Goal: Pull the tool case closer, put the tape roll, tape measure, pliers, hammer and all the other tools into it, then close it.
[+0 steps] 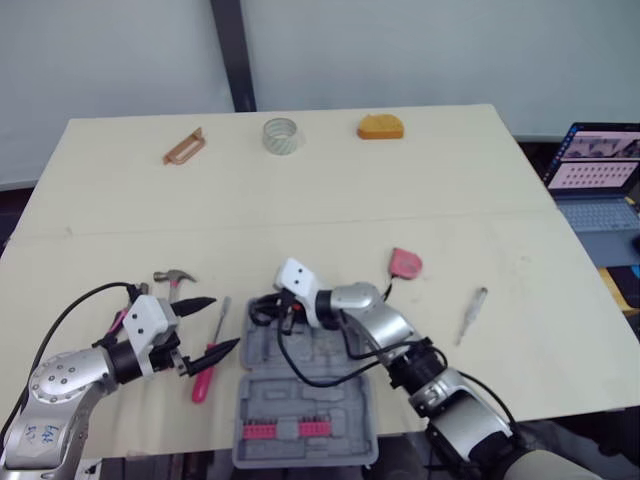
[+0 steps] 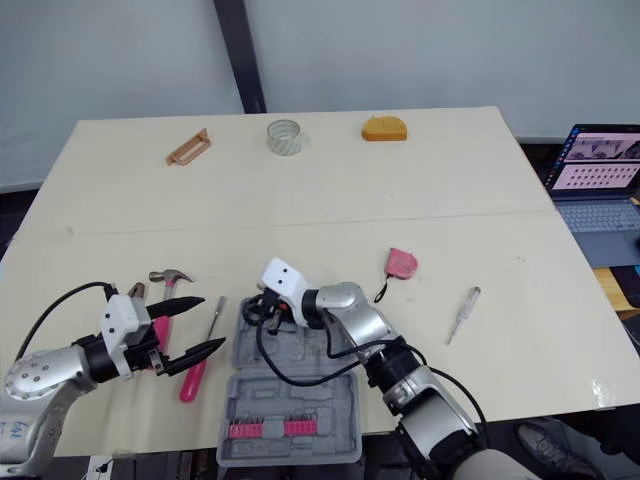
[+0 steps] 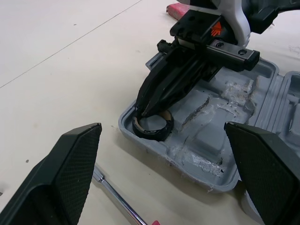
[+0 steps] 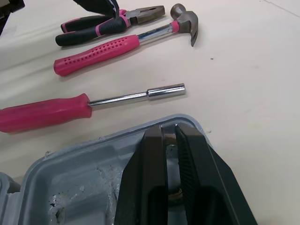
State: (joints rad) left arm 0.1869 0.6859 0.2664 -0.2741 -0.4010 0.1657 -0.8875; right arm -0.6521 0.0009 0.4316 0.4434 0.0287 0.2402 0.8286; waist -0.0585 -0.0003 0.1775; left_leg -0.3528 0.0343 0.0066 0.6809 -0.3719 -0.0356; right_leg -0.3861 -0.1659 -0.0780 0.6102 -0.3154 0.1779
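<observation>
Tape roll (image 3: 152, 127) down in the case (image 1: 252, 400) corner pocket, rim pinched by right end effector (image 3: 144, 111). Left end effector (image 1: 225, 322) spread wide, hovers over worktop (image 1: 400, 200) beside screwdriver (image 1: 205, 375).

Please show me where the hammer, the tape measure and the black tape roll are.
hammer (image 4: 125, 43): right wrist view, top of pink grip.
tape measure (image 1: 405, 263): left eye view, pink body.
black tape roll (image 3: 153, 135): left wrist view, ring's outer wall.
</observation>
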